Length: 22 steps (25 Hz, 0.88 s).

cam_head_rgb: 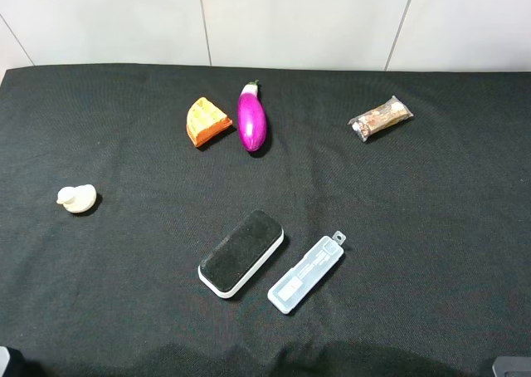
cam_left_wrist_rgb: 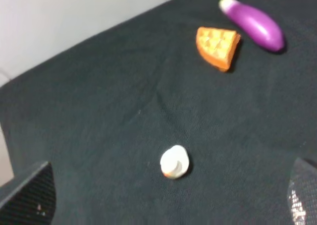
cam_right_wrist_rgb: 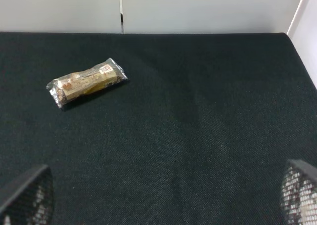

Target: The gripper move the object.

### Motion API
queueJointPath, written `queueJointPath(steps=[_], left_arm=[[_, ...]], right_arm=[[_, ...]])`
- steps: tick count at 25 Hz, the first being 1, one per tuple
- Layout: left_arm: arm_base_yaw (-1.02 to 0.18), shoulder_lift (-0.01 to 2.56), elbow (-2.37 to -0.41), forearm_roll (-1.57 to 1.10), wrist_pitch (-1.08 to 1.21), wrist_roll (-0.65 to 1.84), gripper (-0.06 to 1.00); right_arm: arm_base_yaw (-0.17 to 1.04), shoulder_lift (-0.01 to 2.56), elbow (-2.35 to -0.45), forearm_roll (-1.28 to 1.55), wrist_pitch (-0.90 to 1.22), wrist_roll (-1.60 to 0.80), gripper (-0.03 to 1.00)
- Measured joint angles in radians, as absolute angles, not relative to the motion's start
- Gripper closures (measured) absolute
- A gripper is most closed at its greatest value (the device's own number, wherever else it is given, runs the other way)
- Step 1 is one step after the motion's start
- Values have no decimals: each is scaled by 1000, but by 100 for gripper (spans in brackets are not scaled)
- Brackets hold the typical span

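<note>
The pale-blue translucent flat case [cam_head_rgb: 305, 274] lies on the black cloth near the front middle, its hang tab pointing to the back right. It shows in neither wrist view. My left gripper [cam_left_wrist_rgb: 166, 200] is open and empty, with its fingertips [cam_left_wrist_rgb: 29, 195] wide apart, and it hovers at the front left, far from the case. My right gripper [cam_right_wrist_rgb: 163, 200] is open and empty, with its fingertips [cam_right_wrist_rgb: 299, 190] wide apart, at the front right. In the high view only dark corners of the arms show at the bottom edge.
A black-topped white eraser block [cam_head_rgb: 241, 253] lies just left of the case. A purple eggplant [cam_head_rgb: 252, 118] and an orange wedge [cam_head_rgb: 207, 121] lie at the back middle. A wrapped snack [cam_head_rgb: 381, 118] lies at the back right, and a small white duck [cam_head_rgb: 77, 198] at the left.
</note>
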<state>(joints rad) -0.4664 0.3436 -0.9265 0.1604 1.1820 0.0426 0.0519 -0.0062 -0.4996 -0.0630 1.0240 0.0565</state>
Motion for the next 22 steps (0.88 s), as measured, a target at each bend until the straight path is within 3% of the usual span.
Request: queueJointPath(steps=[22], left_arm=[[-288, 9, -502, 101, 1076, 43, -5]], right_arm=[[52, -6, -500, -63, 1024, 56, 27]])
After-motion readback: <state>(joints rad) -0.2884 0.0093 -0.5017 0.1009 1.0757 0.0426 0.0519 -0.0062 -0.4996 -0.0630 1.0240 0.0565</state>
